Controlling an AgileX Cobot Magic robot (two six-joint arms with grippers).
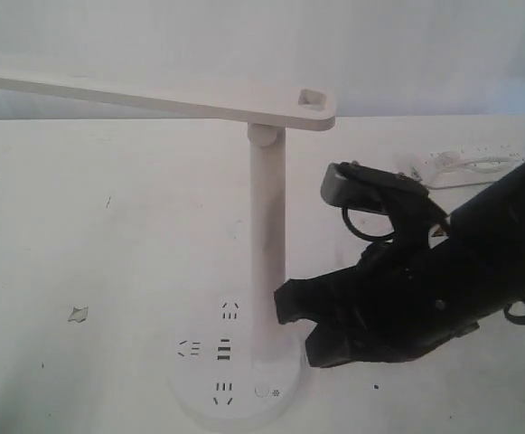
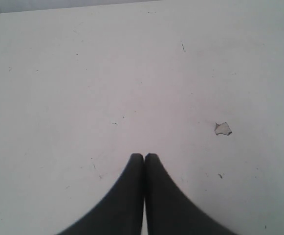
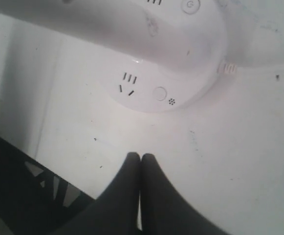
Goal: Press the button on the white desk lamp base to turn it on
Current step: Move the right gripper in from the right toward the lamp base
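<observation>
The white desk lamp (image 1: 267,226) stands at the middle of the table, its long flat arm (image 1: 154,98) reaching left from the square hole. On its round base (image 1: 203,384) the button (image 1: 262,391) sits at the front right beside a sun mark. My right gripper (image 1: 298,325) hovers just right of the post, above and right of the button. In the right wrist view the shut gripper (image 3: 141,156) is a short gap from the base (image 3: 142,100), with the button (image 3: 160,93) just beyond its tips. My left gripper (image 2: 144,155) is shut over bare table, outside the exterior view.
A long white power strip (image 1: 465,165) lies at the back right behind my right arm. A small chipped patch (image 1: 79,314) marks the table left of the lamp, also the patch (image 2: 223,129). A cable stub (image 3: 225,68) leaves the base. The table's dark edge (image 3: 14,196) is close.
</observation>
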